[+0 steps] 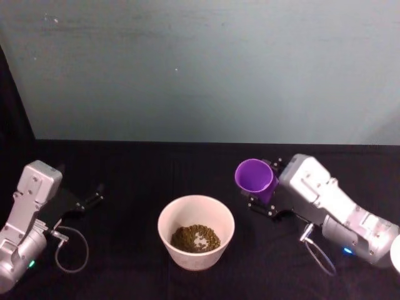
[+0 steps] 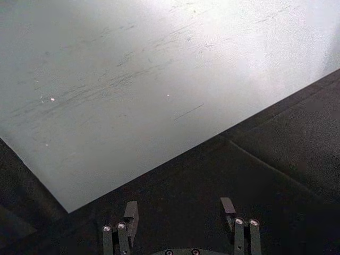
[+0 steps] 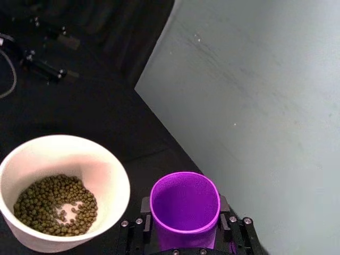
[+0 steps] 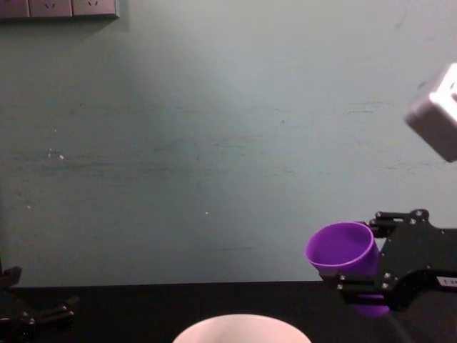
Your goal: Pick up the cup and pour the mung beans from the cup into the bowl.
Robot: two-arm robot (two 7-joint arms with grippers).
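Left gripper (image 2: 179, 212) low over the black tabletop (image 1: 125, 169) at far left, fingers apart, nothing between them. Centre: wide round pinkish-white bowl (image 1: 164, 220) on the table, green mung beans (image 1: 195, 238) in its bottom. Just right of it I see the small purple plastic cup (image 1: 254, 176), tilted mouth-toward-bowl, not touching it. Right gripper (image 3: 184, 215) is clamped on its sides.

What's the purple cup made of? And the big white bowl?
The cup looks like plastic: bright, even purple, with a thin smooth wall and a soft sheen. The bowl is smooth and pale pinkish-white with a thicker rim. It could be plastic or glazed ceramic; the look doesn't settle it.
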